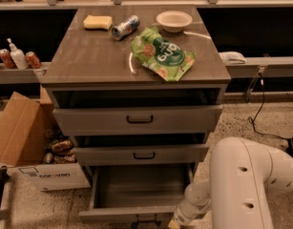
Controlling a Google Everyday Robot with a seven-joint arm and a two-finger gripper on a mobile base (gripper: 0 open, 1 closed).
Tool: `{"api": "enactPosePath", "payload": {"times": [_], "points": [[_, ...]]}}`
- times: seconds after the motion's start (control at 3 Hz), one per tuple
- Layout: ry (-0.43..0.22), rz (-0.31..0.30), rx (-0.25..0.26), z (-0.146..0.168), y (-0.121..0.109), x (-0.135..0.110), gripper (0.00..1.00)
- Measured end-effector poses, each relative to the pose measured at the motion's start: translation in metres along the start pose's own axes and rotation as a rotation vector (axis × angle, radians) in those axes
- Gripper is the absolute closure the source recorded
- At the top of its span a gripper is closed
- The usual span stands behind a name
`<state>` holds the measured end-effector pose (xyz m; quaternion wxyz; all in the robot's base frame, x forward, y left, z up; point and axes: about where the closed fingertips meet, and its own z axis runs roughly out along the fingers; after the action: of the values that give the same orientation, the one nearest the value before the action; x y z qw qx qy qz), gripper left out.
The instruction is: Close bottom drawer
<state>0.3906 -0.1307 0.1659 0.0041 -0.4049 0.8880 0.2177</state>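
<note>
The bottom drawer (pixel 136 191) is pulled far out of the cabinet, showing its plain grey interior. Its shallow front panel (pixel 124 214) lies near the lower edge of the camera view, with the dark handle (pixel 146 221) just showing. The two drawers above, mid-height (pixel 143 154) and tall-fronted (pixel 139 119), each stand slightly open. My white arm (pixel 246 185) reaches in from the lower right. My gripper (pixel 177 219) is at the right end of the bottom drawer's front panel, low at the frame edge.
On the cabinet top lie a yellow sponge (pixel 98 22), a can on its side (pixel 125 27), a white bowl (pixel 174 20) and a green snack bag (pixel 162 55). An open cardboard box (pixel 22 142) stands at the left on the floor. A black cable (pixel 258 113) runs at the right.
</note>
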Motion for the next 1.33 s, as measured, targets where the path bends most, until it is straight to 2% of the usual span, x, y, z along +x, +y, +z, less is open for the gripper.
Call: {"api": "enactPosePath", "payload": {"times": [0.33, 1.0, 1.33], "points": [[0.0, 0.0, 0.0, 0.0, 0.0, 0.0, 1.0], [-0.037, -0.147, 0.127, 0.005, -0.029, -0.013, 1.0], [-0.054, -0.201, 0.182, 0.006, -0.046, -0.026, 1.0]]}}
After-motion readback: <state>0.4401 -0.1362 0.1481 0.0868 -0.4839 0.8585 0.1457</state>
